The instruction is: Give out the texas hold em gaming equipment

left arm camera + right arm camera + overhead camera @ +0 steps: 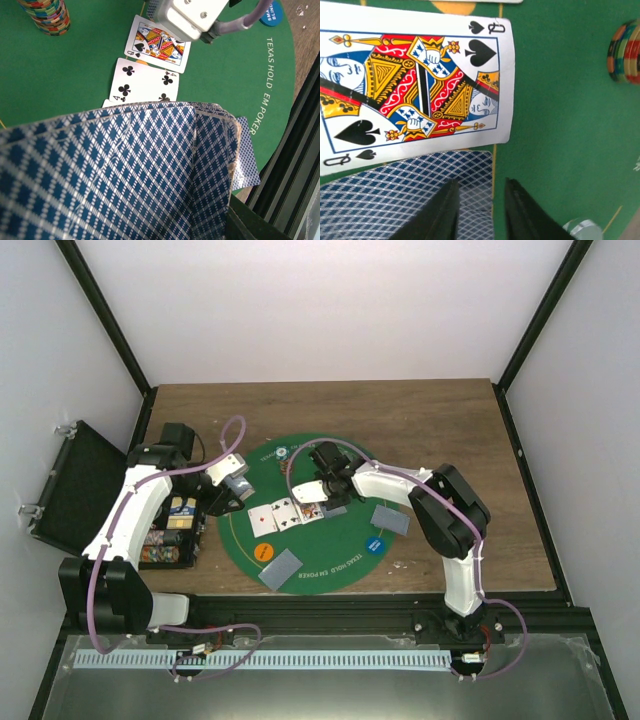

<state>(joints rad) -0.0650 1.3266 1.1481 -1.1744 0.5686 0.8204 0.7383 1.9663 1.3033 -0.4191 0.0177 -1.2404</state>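
A round green felt mat (335, 545) printed TEXAS HOLD EM POKER lies on the brown wooden table (440, 420). An open black case (78, 485) sits at the table's left edge.

Cards (287, 514) lie in a row on the mat (338, 537), with the case (75, 480) to its left.

The fanned blue-backed cards (115, 175) run off the frame and cover most of a face-up card (106, 103).

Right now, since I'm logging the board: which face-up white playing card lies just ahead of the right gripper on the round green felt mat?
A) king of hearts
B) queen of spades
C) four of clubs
B: the queen of spades fills the right wrist view beyond the right gripper.
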